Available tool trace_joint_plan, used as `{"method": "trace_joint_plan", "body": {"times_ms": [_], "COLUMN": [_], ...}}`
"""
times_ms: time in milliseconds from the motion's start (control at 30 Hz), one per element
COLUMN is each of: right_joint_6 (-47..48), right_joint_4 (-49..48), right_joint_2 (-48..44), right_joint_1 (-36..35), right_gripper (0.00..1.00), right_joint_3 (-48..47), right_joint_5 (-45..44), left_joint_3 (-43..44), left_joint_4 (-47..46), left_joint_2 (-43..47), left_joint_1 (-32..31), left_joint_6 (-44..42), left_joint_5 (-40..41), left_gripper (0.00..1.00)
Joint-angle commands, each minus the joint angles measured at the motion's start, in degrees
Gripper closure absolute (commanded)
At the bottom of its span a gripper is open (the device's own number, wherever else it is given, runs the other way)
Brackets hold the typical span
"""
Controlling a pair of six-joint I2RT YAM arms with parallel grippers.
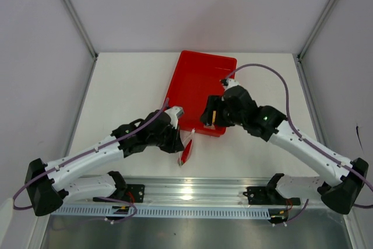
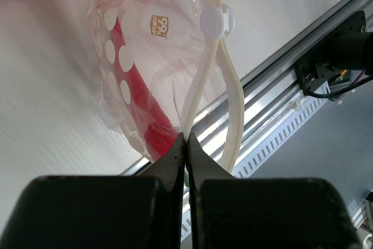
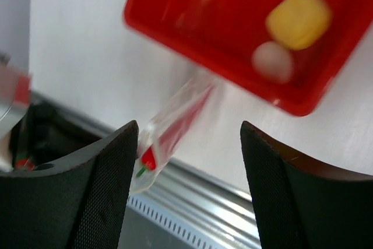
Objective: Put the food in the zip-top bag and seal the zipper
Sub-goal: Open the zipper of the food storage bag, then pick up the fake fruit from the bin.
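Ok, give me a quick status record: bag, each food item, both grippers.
zip-top bag: clear, just off the red tray's near edge
red chili: inside the bag
yellow fruit: in the tray
pale ball: in the tray, beside the fruit
left gripper: shut on the bag's white edge strip
right gripper: open, empty
remaining: fruit and ball into bag, then seal

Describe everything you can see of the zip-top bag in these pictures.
The zip-top bag is a small clear, crinkly plastic pouch printed with white dots and an orange label. The red chili pepper lies inside. The left gripper, shut, pinches its white edge strip, holding it near the front edge of the table, beside the red tray.
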State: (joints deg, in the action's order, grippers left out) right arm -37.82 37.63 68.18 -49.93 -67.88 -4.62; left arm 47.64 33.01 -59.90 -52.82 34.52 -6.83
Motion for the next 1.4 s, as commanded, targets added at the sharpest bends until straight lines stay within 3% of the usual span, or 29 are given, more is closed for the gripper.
{"method": "trace_joint_plan", "body": {"times_ms": [0, 167, 433, 667, 1100, 1367], "right_joint_6": [2.83, 5.91, 10.22, 12.77, 14.09, 13.74], "right_joint_4": [1.49, -2.2, -4.76, -3.17, -3.09, -3.35], "right_joint_2": [0.8, 7.22, 21.89, 32.09, 39.04, 40.89], "right_joint_1": [7.29, 14.06, 14.43, 13.46, 12.14, 11.61], "right_gripper": [0.26, 0.21, 0.2, 0.2, 0.19, 0.28], "right_joint_3": [-0.86, -1.2, -6.65, -11.05, -13.16, -12.98], "right_joint_5": [-0.39, 2.78, 2.43, -3.72, -10.58, -10.23], "left_joint_3": [0.26, 0.0, -0.26, -1.49, -1.93, -2.29], "left_joint_4": [-1.73, -1.64, -2.25, -3.04, -3.83, -4.19], "left_joint_2": [0.75, 1.45, 1.89, 2.07, 1.72, 1.72], "left_joint_1": [0.08, 0.08, 0.08, 0.08, 0.08, 0.08], "left_joint_6": [0.19, 0.46, 0.9, 1.34, 1.42, 1.6], "left_joint_5": [-0.55, -0.46, -0.99, -1.61, -2.31, -2.31], "left_gripper": [1.0, 0.99, 0.99, 1.0, 0.99, 0.99]}}
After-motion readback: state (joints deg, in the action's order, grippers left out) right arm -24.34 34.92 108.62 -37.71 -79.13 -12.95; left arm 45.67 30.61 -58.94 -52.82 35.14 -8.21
